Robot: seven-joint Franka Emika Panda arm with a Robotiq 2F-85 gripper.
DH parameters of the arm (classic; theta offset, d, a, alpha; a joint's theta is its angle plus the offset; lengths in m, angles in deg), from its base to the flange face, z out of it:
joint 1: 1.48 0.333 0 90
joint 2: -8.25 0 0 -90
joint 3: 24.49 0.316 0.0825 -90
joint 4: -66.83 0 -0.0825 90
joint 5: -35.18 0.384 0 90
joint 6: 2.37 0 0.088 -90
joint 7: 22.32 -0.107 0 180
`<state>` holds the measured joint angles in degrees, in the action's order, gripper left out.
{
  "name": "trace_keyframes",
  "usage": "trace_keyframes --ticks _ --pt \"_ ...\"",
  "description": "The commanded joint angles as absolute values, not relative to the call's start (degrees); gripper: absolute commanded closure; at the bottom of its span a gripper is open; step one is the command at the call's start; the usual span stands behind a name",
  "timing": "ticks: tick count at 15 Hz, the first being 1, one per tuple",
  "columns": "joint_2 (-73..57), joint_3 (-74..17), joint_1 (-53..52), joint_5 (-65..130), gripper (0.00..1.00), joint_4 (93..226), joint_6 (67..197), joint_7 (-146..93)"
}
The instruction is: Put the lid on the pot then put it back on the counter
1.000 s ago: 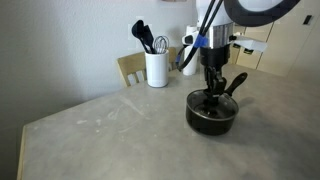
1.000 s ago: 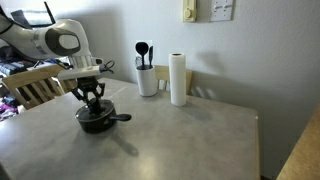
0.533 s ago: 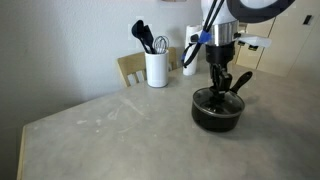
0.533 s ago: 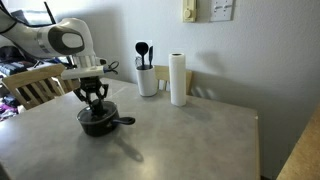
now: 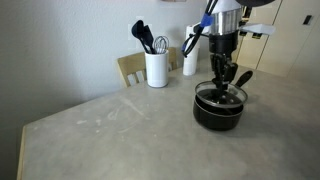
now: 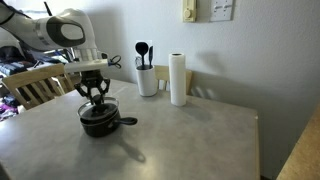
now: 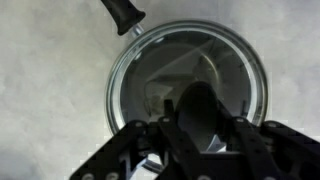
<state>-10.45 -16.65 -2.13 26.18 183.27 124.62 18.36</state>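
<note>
the gripper pointed straight down, its fingers pinched tight on the small dark knob at the centre of the lid, so the lid was in its grasp. right below the fingertips the clear glass and thin metal rim lay level across the mouth of the pot; whether the lid sat fully on the pot's edge could not be told. in the wrist view the glass circle showed above the fingers, its lower part hidden behind them. the pot's long black handle stuck out sideways, away from the fingers, and nothing touched it. under the pot, the counter spread out light grey and mottled. well away from the fingers, near the wall, stood a white utensil holder with dark utensils, and just beside that a paper towel roll. a wooden chair stood beyond the counter's edge.
</note>
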Motion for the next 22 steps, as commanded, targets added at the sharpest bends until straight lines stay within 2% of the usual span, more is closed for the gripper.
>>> trace_keyframes --ticks 1,22 --pt "-8.6 -16.7 -2.2 27.4 0.85 182.1 122.2 21.4" --pt "-5.7 -31.7 -11.6 16.6 0.85 180.6 130.4 19.9"
